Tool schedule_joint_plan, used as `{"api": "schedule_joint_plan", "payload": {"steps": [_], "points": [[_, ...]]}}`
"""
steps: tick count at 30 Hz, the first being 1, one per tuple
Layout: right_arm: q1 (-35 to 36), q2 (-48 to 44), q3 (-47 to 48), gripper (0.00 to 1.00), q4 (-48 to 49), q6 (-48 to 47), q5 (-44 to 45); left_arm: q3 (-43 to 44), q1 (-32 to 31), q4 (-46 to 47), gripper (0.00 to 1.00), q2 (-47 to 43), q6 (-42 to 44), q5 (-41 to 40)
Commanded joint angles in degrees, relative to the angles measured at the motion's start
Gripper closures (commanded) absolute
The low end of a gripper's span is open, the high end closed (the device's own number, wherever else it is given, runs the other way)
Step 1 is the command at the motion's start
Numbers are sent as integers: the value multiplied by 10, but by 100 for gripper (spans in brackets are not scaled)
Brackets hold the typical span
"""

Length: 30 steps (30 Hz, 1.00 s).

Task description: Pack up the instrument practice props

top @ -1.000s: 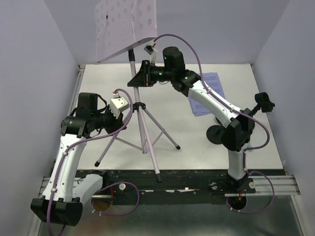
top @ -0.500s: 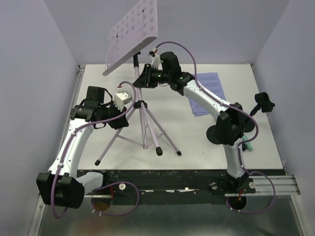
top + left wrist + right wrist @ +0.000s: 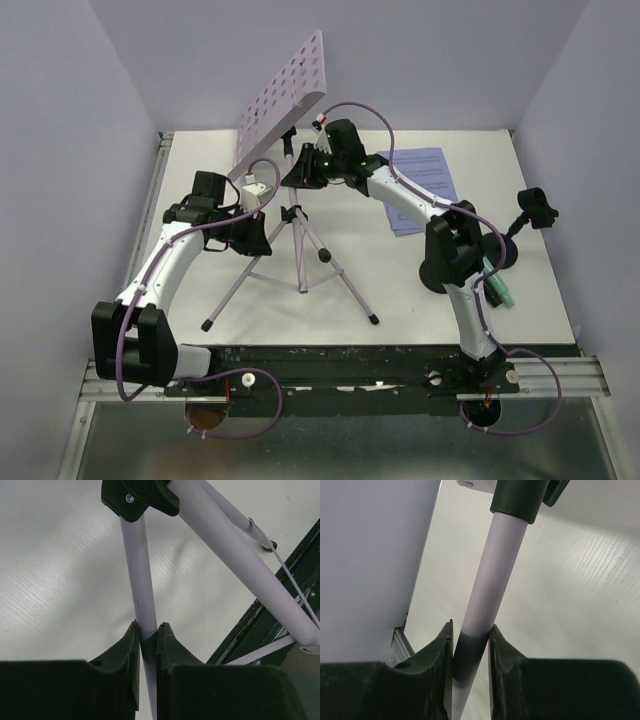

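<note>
Your right pincer (image 3: pixel 470 636) clamps the near-upright tripod pole (image 3: pixel 499 570) under its lilac plate (image 3: pixel 285 95); your left pincer (image 3: pixel 147 631) grips a tripod leg (image 3: pixel 139 575) toward the tabletop's (image 3: pixel 400 290) left edge.

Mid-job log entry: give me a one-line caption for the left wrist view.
Left gripper shut on a tube of the silver tripod, near its black hub, above the white table.

silver tripod pole (image 3: pixel 299 255) standing mid-table, lilac perforated plate (image 3: pixel 283 100) tilted atop, sheet-music pages (image 3: pixel 425 185) flat at right
</note>
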Motion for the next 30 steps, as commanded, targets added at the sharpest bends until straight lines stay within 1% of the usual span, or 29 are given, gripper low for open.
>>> {"api": "schedule_joint_plan", "payload": {"steps": [1, 6, 10, 12, 15, 20, 23, 24, 27, 28, 30], "points": [[-12, 13, 1, 100, 87, -135, 66, 18, -2, 93, 100, 8, -3, 81], [-17, 20, -17, 100, 83, -136, 71, 17, 3, 108, 100, 42, -31, 85], [-16, 19, -51, 99, 77, -106, 86, 12, 4, 171, 100, 60, -91, 110], [-15, 17, -73, 100, 86, -96, 73, 16, 5, 218, 100, 74, -132, 123], [-15, 24, -86, 100, 91, -94, 68, 33, 3, 255, 100, 104, -177, 132], [-14, 43, -83, 100, 87, -99, 99, 67, 3, 269, 100, 160, -190, 124], [-15, 39, -89, 100, 76, -93, 125, 82, 7, 242, 100, 180, -163, 119], [-17, 34, -95, 98, 75, -93, 127, 83, 9, 233, 100, 182, -142, 118], [-27, 16, -112, 80, 69, -101, 123, 75, 18, 200, 100, 183, -94, 114], [-32, 10, -116, 77, 68, -105, 121, 68, 23, 196, 100, 179, -89, 111], [-38, 0, -124, 76, 62, -113, 123, 52, 32, 206, 100, 173, -97, 108]]}}
